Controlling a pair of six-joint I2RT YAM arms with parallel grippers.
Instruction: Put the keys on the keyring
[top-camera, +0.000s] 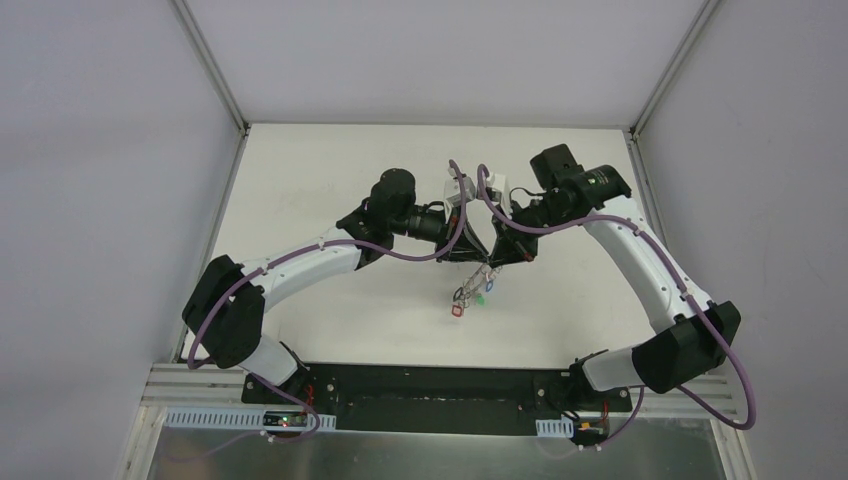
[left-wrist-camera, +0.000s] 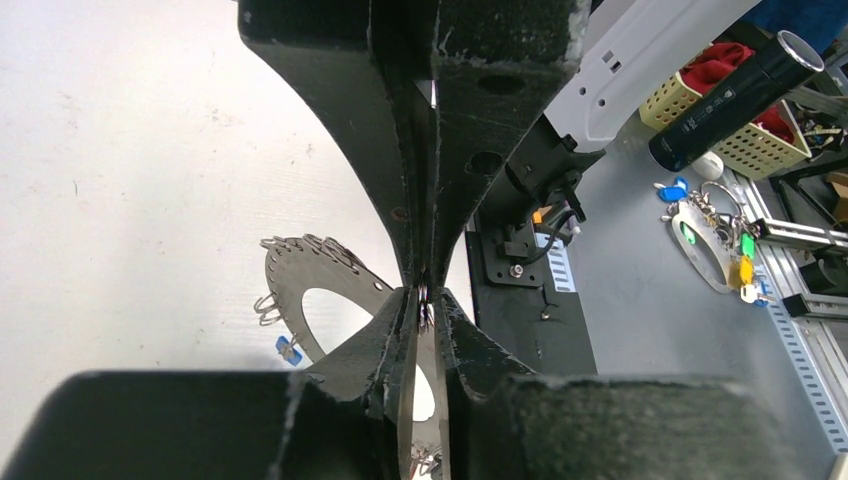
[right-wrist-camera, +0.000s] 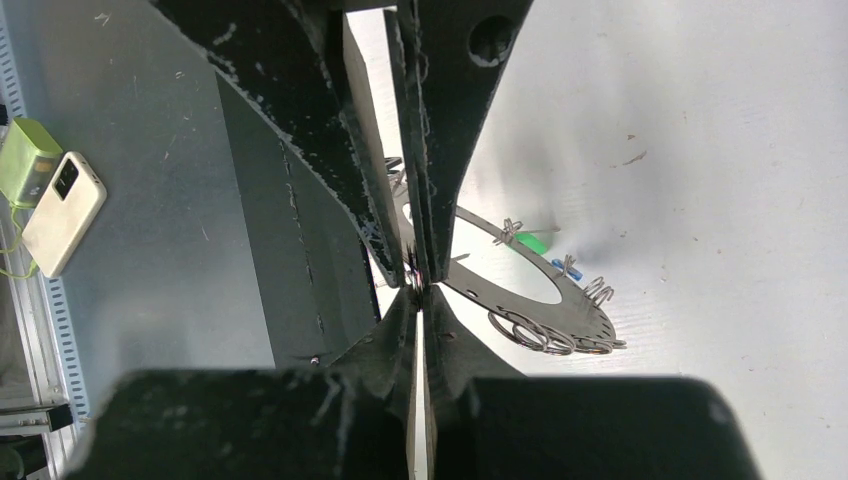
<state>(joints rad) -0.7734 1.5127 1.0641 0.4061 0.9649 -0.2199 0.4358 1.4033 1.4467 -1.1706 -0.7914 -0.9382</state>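
Observation:
The keyring (top-camera: 470, 292) is a flat grey metal ring plate with small holes round its rim. It hangs just under the two grippers at mid-table. Red (top-camera: 457, 310), green (top-camera: 478, 300) and blue (top-camera: 490, 288) tags dangle from it. My left gripper (top-camera: 478, 258) and right gripper (top-camera: 495, 258) meet tip to tip. Seen from the left wrist, the left gripper (left-wrist-camera: 425, 300) pinches a small shiny wire ring at the keyring (left-wrist-camera: 283, 290) edge. The right gripper (right-wrist-camera: 420, 285) is shut where the keyring (right-wrist-camera: 590, 318) rim enters its tips. Split rings (right-wrist-camera: 530, 335) line the rim. I make out no key blades.
Beyond the table's near edge stand a yellow basket (left-wrist-camera: 740, 140) with red cloth, a black cylinder (left-wrist-camera: 735, 100) and another tagged ring (left-wrist-camera: 715, 240). A white phone (right-wrist-camera: 60, 210) lies on the grey bench. The black base plate (top-camera: 390, 395) spans the near edge.

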